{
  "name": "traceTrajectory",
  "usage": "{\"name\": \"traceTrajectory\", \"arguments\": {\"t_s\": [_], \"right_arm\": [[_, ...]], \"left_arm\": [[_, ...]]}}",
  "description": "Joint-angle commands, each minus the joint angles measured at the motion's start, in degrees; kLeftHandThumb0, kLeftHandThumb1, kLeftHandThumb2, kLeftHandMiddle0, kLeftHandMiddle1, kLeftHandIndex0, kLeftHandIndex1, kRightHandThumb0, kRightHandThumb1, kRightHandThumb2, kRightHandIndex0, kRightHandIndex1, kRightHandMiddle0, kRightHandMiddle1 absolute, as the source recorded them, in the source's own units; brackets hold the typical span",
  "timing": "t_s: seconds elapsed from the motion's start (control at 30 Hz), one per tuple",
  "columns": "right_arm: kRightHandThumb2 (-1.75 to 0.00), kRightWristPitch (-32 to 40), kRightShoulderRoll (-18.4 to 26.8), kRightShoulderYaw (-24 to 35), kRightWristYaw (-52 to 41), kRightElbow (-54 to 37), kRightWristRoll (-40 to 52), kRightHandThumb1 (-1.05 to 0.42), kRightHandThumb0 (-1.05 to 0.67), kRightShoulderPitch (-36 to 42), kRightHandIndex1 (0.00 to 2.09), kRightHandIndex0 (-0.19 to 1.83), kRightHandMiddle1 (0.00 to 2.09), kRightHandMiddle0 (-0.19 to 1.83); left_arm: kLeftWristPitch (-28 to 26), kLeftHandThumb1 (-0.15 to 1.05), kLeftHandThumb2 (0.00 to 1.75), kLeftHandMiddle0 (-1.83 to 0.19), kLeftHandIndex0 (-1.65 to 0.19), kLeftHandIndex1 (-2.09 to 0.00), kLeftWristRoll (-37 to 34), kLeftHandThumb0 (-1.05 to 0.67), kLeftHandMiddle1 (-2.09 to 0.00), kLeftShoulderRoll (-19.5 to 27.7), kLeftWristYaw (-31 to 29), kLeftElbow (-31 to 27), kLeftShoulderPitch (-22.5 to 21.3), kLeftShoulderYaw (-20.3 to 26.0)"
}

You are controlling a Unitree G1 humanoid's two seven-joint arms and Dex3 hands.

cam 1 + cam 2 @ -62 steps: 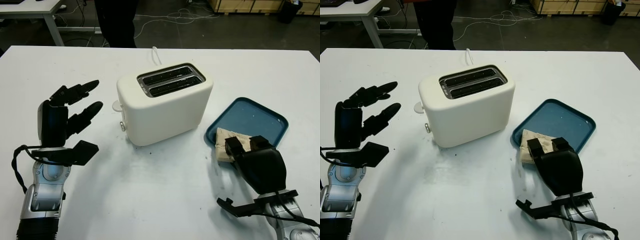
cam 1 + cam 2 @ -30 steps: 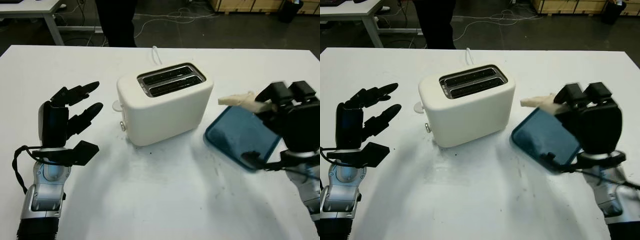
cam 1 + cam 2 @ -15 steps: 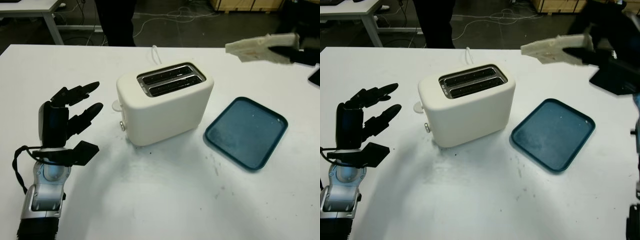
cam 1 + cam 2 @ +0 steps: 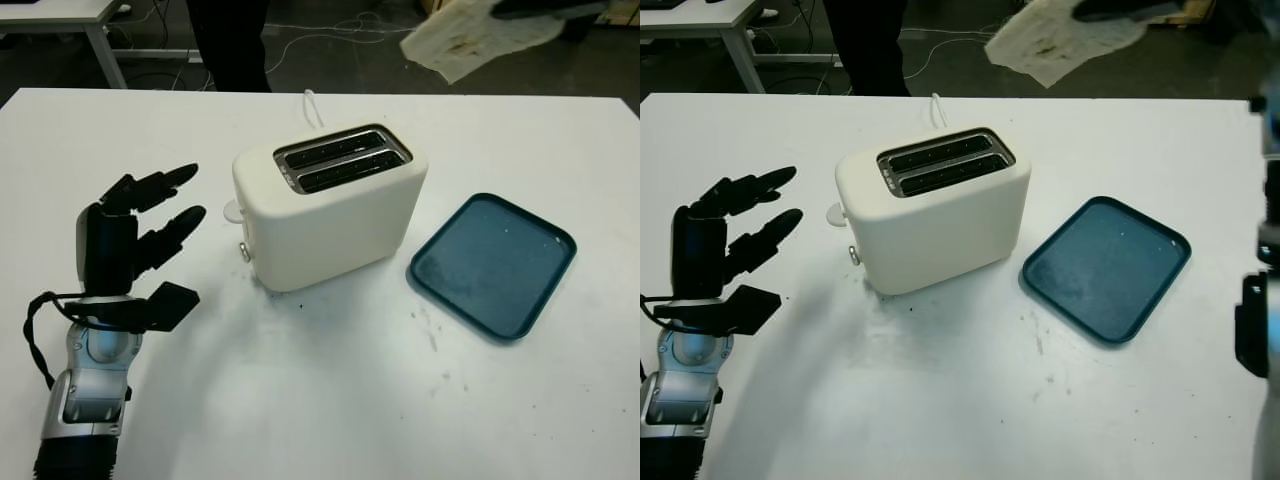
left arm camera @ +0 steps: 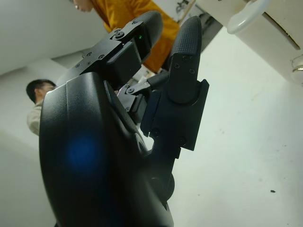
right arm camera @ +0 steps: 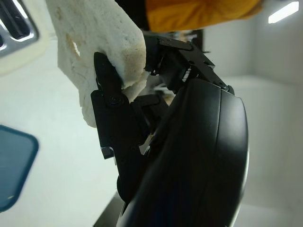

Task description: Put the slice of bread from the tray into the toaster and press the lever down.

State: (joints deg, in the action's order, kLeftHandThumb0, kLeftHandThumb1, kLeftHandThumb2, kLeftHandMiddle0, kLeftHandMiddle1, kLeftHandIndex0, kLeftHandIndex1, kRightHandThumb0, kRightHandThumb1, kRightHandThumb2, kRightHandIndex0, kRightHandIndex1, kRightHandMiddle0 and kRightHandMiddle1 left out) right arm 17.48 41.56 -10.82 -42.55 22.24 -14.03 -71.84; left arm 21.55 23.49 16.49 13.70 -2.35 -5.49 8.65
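High at one o'clock from the toaster [image 4: 330, 205], well above the table [image 4: 300, 400], hangs the slice of bread [image 4: 470, 35], pinched between the fingers [image 6: 111, 85] of the right hand [image 6: 189, 156], tilted and floppy at its free end. Below, at four o'clock from the toaster, sits the blue tray [image 4: 492, 265], now bare. Off at nine o'clock, holding nothing, waits the open left hand [image 4: 130, 240], near the lever [image 4: 232, 211] on the toaster's left end. Doing this step well probably means turning the wrist so the slice goes edge-down and parallel to the two slots [image 4: 342, 158], which run slantwise across the top, then lining the lower edge over one slot before descending. Better to lower slowly and straight, keeping the fingertips clear of the rim, and to release only once the bread is well inside; a limp corner could catch on the slot edge and fold. Lever not yet pressed; handiest for the left hand.
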Motion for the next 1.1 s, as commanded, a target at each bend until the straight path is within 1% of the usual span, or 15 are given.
{"name": "traceTrajectory", "arguments": {"t_s": [0.0, 0.03, 0.1, 0.13, 0.17, 0.23, 0.33, 0.4, 0.47, 0.5, 0.57, 0.63, 0.77, 0.93, 1.07], "right_arm": [[-0.1, 1.74, -2.36, -2.16, -1.4, 2.21, -1.27, -0.92, -0.14, -3.41, 1.66, 0.87, 1.54, 0.76], [-0.11, 2.06, -3.34, -2.78, -2.16, 3.36, -1.36, -0.92, -0.14, -4.33, 1.65, 0.88, 1.54, 0.77], [-0.16, 0.75, -4.92, -3.22, -3.91, 6.18, -0.53, -0.92, -0.12, -5.61, 1.73, 0.88, 1.69, 0.71], [-0.17, 0.31, -5.65, -3.57, -4.41, 7.17, -0.53, -0.92, -0.11, -6.13, 1.74, 0.89, 1.71, 0.7], [-0.18, 0.58, -6.4, -3.85, -4.82, 7.71, -0.62, -0.92, -0.13, -6.6, 1.74, 0.92, 1.73, 0.73], [-0.22, 3.05, -7.89, -4.05, -5.7, 7.76, -0.6, -0.92, -0.14, -7.31, 1.74, 0.94, 1.74, 0.75], [-0.29, 6.61, -9.77, -4.54, -7.42, 7.03, -0.42, -0.92, -0.15, -7.63, 1.75, 0.95, 1.74, 0.73], [-0.32, 9.93, -10.8, -5.32, -7.94, 4.57, -0.96, -0.92, -0.18, -7.04, 1.75, 0.97, 1.75, 0.72], [-0.33, 13.0, -11.51, -5.65, -7.85, 1.49, -1.07, -0.92, -0.19, -5.91, 1.75, 0.96, 1.75, 0.64], [-0.32, 12.65, -11.72, -5.78, -7.58, 0.17, -0.97, -0.92, -0.2, -5.01, 1.75, 0.96, 1.75, 0.63], [-0.31, 10.65, -11.89, -6.13, -7.32, -1.15, -0.85, -0.92, -0.24, -3.72, 1.75, 0.99, 1.75, 0.66], [-0.29, 10.19, -12.52, -6.49, -7.18, -0.57, -0.9, -0.92, -0.32, -3.57, 1.75, 1.04, 1.75, 0.76], [-0.27, 9.14, -12.98, -6.93, -7.39, 0.97, -0.97, -0.92, -0.38, -3.79, 1.75, 1.05, 1.75, 0.84], [-0.27, 7.11, -12.29, -7.0, -7.65, 0.98, -0.91, -0.92, -0.39, -3.84, 1.75, 1.08, 1.75, 0.85], [-0.27, 6.34, -11.58, -6.77, -8.81, 1.48, -0.63, -0.92, -0.41, -4.1, 1.75, 1.08, 1.75, 0.84]], "left_arm": [[-0.35, 0.92, 0.15, -0.6, -0.92, -0.01, 0.46, -0.47, -0.96, 0.2, 0.48, -0.59, 0.43, -0.01], [-0.67, 0.92, 0.16, -0.6, -0.92, -0.01, 0.45, -0.48, -0.96, 0.17, 0.3, -0.79, 0.52, 0.0], [-0.79, 0.92, 0.16, -0.59, -0.92, 0.0, 0.57, -0.49, -0.96, 0.12, 0.3, -0.97, 0.64, 0.0], [-0.63, 0.92, 0.16, -0.6, -0.92, -0.01, 0.48, -0.49, -0.95, 0.17, 0.29, -0.88, 0.66, 0.0], [-0.52, 0.92, 0.17, -0.59, -0.92, 0.0, 0.37, -0.49, -0.95, 0.17, 0.3, -0.8, 0.7, 0.01], [-0.63, 0.92, 0.17, -0.6, -0.92, 0.0, 0.27, -0.49, -0.94, 0.11, 0.24, -0.84, 0.79, 0.0], [-1.01, 0.92, 0.17, -0.6, -0.92, 0.0, 0.07, -0.5, -0.93, -0.11, 0.1, -1.15, 0.97, -0.02], [-1.03, 0.92, 0.17, -0.6, -0.92, 0.0, -0.02, -0.5, -0.93, -0.18, 0.08, -1.24, 1.07, -0.01], [-0.93, 0.92, 0.17, -0.6, -0.92, 0.0, -0.09, -0.5, -0.93, -0.23, 0.16, -1.18, 1.07, 0.0], [-0.76, 0.92, 0.17, -0.6, -0.92, -0.01, -0.06, -0.5, -0.93, -0.25, 0.29, -1.03, 1.03, 0.01], [-0.49, 0.92, 0.16, -0.61, -0.92, -0.01, 0.04, -0.51, -0.93, -0.29, 0.52, -0.83, 0.98, 0.01], [-0.27, 0.92, 0.16, -0.61, -0.93, -0.01, 0.03, -0.5, -0.93, -0.38, 0.72, -0.67, 1.0, 0.0], [-0.1, 0.92, 0.15, -0.61, -0.93, -0.01, -0.05, -0.49, -0.93, -0.2, 0.78, -0.45, 1.05, 0.0], [0.37, 0.92, 0.15, -0.61, -0.93, -0.01, -0.17, -0.49, -0.93, -0.04, 0.92, -0.05, 1.0, 0.07], [-0.99, 0.92, 0.15, -0.61, -0.92, 0.0, -0.21, -0.49, -0.91, -0.23, 0.28, -1.0, 1.28, 0.0]]}}
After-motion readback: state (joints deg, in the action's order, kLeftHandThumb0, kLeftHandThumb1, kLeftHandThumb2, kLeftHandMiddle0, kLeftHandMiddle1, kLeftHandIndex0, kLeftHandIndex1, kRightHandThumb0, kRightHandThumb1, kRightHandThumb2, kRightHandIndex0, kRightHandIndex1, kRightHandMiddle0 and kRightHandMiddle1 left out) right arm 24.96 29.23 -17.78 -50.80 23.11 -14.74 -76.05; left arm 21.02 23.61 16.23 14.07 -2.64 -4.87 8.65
